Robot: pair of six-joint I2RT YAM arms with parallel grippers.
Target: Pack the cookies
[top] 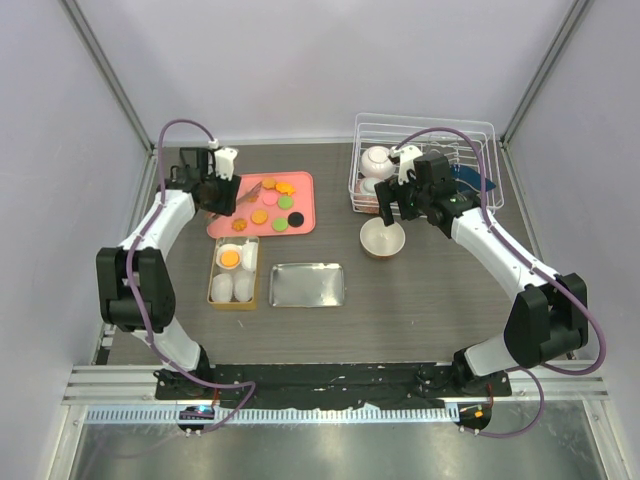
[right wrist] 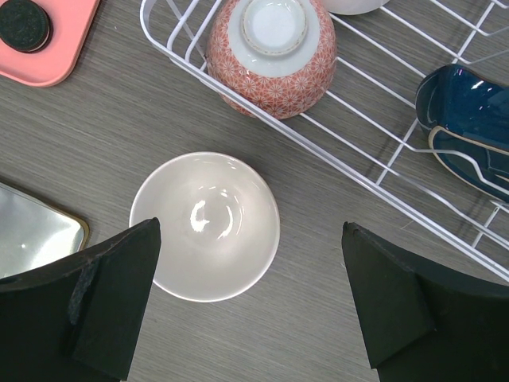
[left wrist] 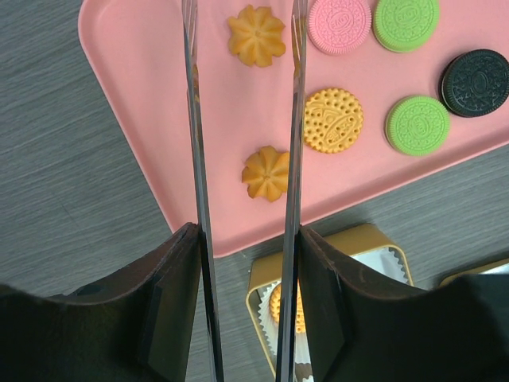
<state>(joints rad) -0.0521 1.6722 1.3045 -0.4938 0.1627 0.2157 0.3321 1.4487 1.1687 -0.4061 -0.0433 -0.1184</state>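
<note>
Left pincer is clenched on metal tongs. The blades stand apart and reach out over the near corner of the pink tray. I can't tell whether the tips touch anything.

Most cookies lie loose on that tray:
- orange flower
- second orange flower, seen between the blades
- round orange biscuit
- pink sandwich cookie
- two green cookies
- black cookie

One orange cookie already sits in the gold tin, just beside the tray's near edge. It is in the far compartment, in a white paper cup. The other paper cups hold nothing visible.

A shiny metal lid lies flat on the surface, right of the tin.

Right pincer is released, jaws wide, grasping nothing. It hangs over an upright white bowl on the surface. Behind that is a white wire rack holding an overturned red patterned bowl and a dark blue dish.
</note>
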